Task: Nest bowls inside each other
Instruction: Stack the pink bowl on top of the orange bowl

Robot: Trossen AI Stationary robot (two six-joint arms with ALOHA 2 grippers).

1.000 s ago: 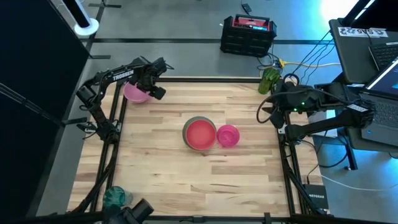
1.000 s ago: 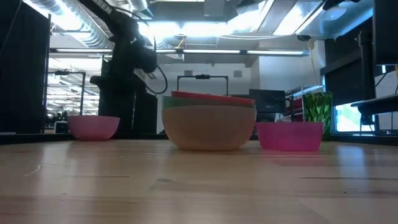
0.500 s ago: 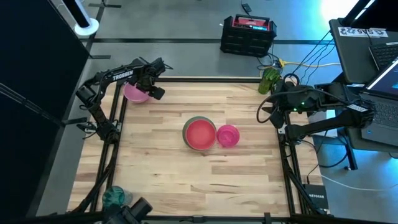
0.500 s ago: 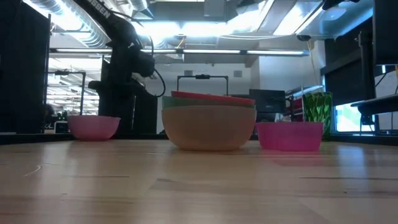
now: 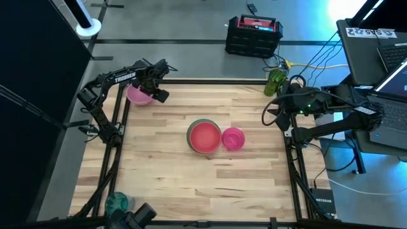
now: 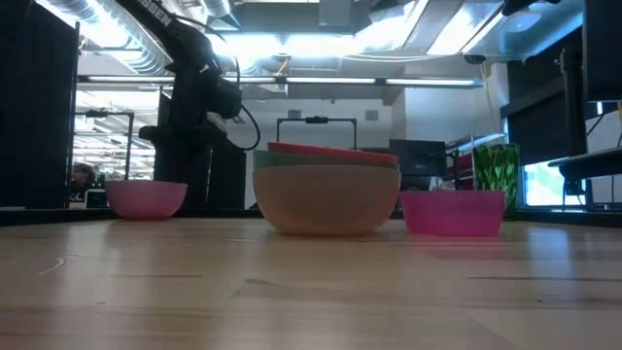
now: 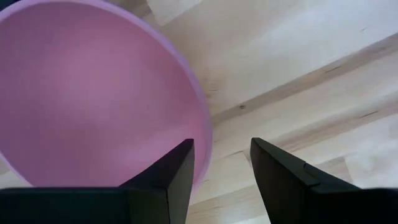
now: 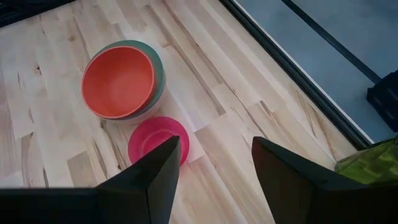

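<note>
A pink bowl [image 5: 137, 95] [image 6: 146, 198] rests on its base at the table's far left corner. My left gripper [image 7: 222, 155] [image 5: 156, 94] points down over its right-hand rim [image 7: 206, 134], open. One finger stands over the bowl's inside and the other outside, and I see no touch. At the table's middle a red bowl sits in a green one inside a peach one, forming a stack [image 5: 205, 136] [image 6: 326, 199] [image 8: 121, 81]. A magenta bowl [image 5: 233, 138] [image 6: 452, 212] [image 8: 158, 140] stands right beside the stack. My right gripper [image 8: 214, 168] [image 5: 275, 114] waits open, high at the right edge.
A teal bowl [image 5: 117, 201] sits at the near left corner. A green ribbed vessel [image 5: 275, 81] [image 6: 496, 165] stands at the far right corner. Black frame rails [image 5: 289, 165] border the table. A black crate [image 5: 253, 35] lies beyond the far edge, and laptops [image 5: 381, 44] are on the right.
</note>
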